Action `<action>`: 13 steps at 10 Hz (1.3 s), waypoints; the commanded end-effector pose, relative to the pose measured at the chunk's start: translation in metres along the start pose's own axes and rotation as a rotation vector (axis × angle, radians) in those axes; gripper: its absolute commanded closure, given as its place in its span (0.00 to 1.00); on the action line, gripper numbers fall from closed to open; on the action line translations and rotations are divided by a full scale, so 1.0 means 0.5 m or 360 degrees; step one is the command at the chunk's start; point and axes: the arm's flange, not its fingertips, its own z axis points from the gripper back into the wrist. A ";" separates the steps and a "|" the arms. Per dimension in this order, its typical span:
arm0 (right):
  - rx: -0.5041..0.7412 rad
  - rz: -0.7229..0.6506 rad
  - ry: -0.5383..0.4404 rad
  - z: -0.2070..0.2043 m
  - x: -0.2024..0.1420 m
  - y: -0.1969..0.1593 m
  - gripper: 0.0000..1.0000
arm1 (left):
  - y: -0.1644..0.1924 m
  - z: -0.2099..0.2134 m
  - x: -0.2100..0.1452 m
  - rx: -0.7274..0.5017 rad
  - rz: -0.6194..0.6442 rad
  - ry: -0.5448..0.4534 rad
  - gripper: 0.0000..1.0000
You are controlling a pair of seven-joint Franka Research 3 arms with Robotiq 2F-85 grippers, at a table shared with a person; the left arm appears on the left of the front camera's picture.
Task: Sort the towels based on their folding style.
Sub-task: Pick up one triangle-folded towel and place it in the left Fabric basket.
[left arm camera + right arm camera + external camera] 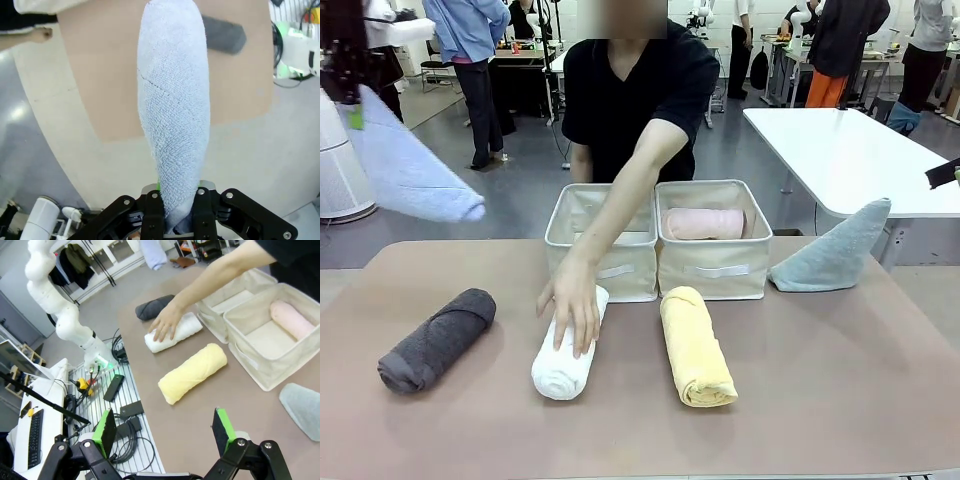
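Firmly shut with the left gripper (172, 220) on one narrow end of the lavender-blue towel (172, 115), both fingers pinching terry, all of it held in the air high off the table's (820, 400) left side. Runs straight out from the jaws along the line of the fingers in the left wrist view, widest at mid-length; slopes down and to the right in the front view, free end lowest. Spread wide and gripping nothing with the right gripper (164, 430), green pads well apart above the table. Farther out, resting flat on the white roll (560, 370): a person's hand (572, 310), arm reaching across over the left bin (600, 265). Lying with long axes roughly near to far: white roll and yellow roll (695, 345), both just before the bins. Set diagonally at the left: dark grey roll (435, 340). Crosswise inside the right bin (715, 270): pink roll (705, 223). Propped just beside that bin: teal-grey fold (835, 250), tip pointing up and to the right.
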 end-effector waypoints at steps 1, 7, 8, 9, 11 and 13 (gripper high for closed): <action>0.0012 0.0010 -0.0011 0.001 0.000 0.001 0.00 | -0.129 -0.042 -0.152 -0.0024 0.0018 -0.0009 0.83; 0.0012 0.0010 -0.0011 0.001 0.000 0.001 0.00 | -0.206 -0.063 -0.180 0.0089 0.0161 0.0005 0.83; 0.0012 0.0010 -0.0011 0.001 0.000 0.001 0.00 | -0.207 -0.064 -0.182 0.0088 0.0180 0.0009 0.83; 0.0012 0.0010 -0.0011 0.001 0.000 0.001 0.00 | -0.208 -0.065 -0.179 0.0090 0.0207 -0.0003 0.83; 0.0012 0.0010 -0.0011 0.001 0.000 0.001 0.00 | -0.207 -0.066 -0.173 0.0101 0.0242 -0.0007 0.83; 0.0012 0.0010 -0.0011 0.001 0.000 0.001 0.00 | -0.205 -0.065 -0.164 0.0098 0.0253 -0.0005 0.83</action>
